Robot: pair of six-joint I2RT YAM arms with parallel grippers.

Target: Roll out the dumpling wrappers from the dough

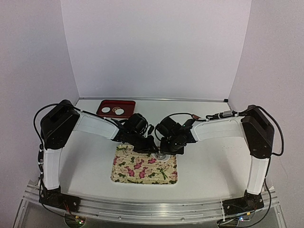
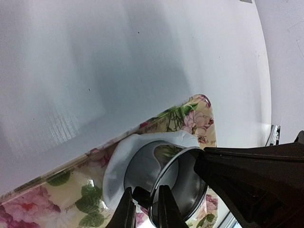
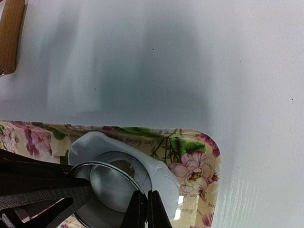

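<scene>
Noting hazards first. Both claws meet at the ring cutter point(image 2: 142, 168), which stands on the dough sheet point(image 2: 116, 161) near the far right corner of the floral tray point(image 1: 142, 175).

Left claw point(image 2: 145, 194): jaws a narrow slit apart, pinched on the ring's rim. Right claw point(image 3: 145, 202): fingers fully together at the rim. Cannot tell whether the thin wall is caught between them.

Judged risks:
- The dough looks soft and tacky. Lifting the ring may drag the sheet up with it, or leave the cut disc stuck inside, stretched or torn.
- The cut sits close to the sheet's edge and the tray's raised lip. An off-centre press would give a disc with a missing side.
- Two arms crowd one small ring. An uneven pull would tilt it, and the wrists could knock together.
- A rim pinch on smooth metal may slip.

Dumpling wrappers point(image 1: 118, 112): two white discs lying in the red tray point(image 1: 129, 103) at the back of the surface point(image 1: 213, 164), well apart from the work. A wooden handle point(image 3: 9, 38) lies on the surface beyond the floral tray.

Writing: a line of fine script on the floral tray's rim, too blurred to read. No brand or label seen.
</scene>
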